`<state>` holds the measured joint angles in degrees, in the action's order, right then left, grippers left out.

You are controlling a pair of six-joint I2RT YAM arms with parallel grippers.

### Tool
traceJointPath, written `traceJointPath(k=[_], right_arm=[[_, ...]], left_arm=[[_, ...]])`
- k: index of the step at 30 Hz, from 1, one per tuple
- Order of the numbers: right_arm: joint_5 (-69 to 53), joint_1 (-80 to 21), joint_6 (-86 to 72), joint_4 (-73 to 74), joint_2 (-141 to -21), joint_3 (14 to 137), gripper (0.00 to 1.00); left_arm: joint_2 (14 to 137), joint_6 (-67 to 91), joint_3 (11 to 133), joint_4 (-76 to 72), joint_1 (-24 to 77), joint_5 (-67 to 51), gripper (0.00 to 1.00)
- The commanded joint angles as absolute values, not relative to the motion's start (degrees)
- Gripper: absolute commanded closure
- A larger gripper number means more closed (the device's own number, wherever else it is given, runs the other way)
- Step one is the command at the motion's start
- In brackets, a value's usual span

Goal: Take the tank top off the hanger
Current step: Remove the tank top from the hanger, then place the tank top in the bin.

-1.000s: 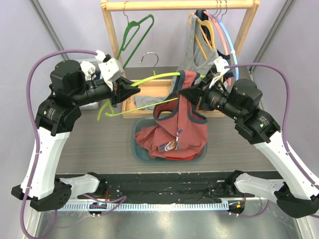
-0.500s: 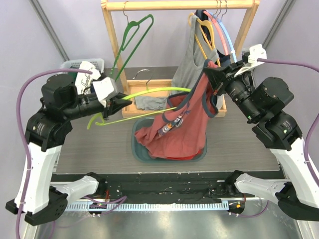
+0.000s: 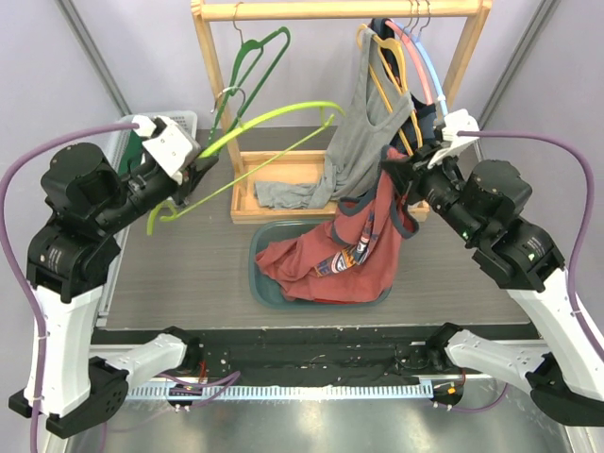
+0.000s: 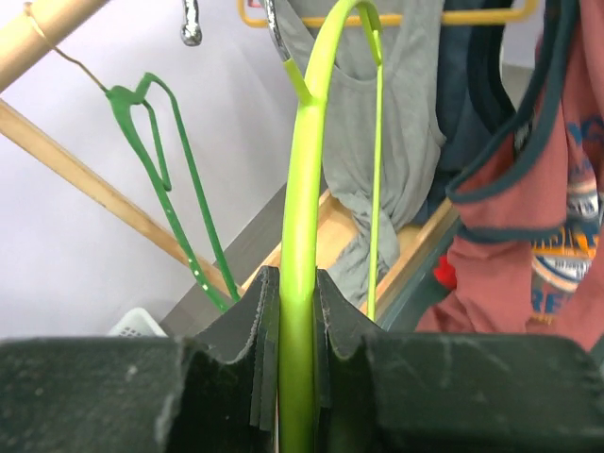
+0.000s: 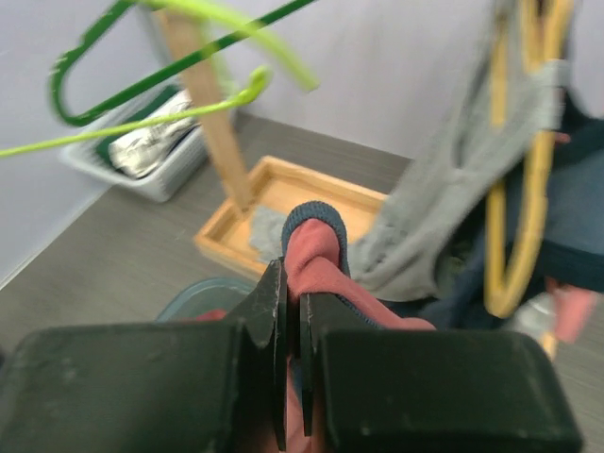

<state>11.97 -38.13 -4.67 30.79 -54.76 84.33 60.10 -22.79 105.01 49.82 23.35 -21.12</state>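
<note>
The tank top (image 3: 347,253) hung by one navy-edged strap from the right gripper (image 3: 393,170), whose jaws were pressed together on a fold of that strap; you could confirm the pinch in the right wrist view. From the pinch the cloth fell downward and toward the left arm, so its long axis ran steeply from the gripper to the basin (image 3: 256,269), where the lower hem lay bunched. The garment therefore sat directly beneath and just left of the right gripper, and well apart from the left one. The hanger (image 3: 274,123) was clamped on one arm beside its neck in the left gripper (image 3: 193,173), jaws closed tight on the lime-green bar. Its long axis pointed away from that gripper, up and rightward to the rack (image 3: 330,9), with the far tip ending near the grey top (image 3: 354,142) that hung there. No red cloth was visible on either hanger arm in the top view, so you should judge the two as separated. The right arm was the nearer to the garment, and the coming move appeared to be a straight lowering along that hanging axis into the basin, followed by release. Watch that the trailing strap does not catch on the grey top just beside it
</note>
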Motion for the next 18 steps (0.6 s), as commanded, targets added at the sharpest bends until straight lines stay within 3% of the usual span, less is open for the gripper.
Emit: traceJointPath(k=[1, 4, 9, 16, 18], right_arm=[[-6.6, -38.2, -6.1, 29.2, -58.0, 87.2, 0.99], [-15.2, -39.3, -5.5, 27.0, -59.5, 87.2, 0.99], [-19.2, -44.5, -4.5, 25.4, -62.7, 86.3, 0.99], [-4.2, -67.2, 4.5, 31.0, -71.1, 99.5, 0.99], [-1.9, -69.6, 5.8, 31.4, -71.9, 102.3, 0.99]], left_arm=[[61.1, -15.2, 106.5, 39.0, 22.8, -17.5, 1.00], [60.9, -9.4, 105.2, 32.3, 21.5, -8.7, 1.00], [62.0, -5.4, 107.0, 30.1, 21.1, -7.8, 1.00], [64.5, -3.2, 106.8, 30.4, 20.6, -13.5, 1.00], [64.9, -3.2, 106.3, 30.4, 20.5, -15.2, 1.00]])
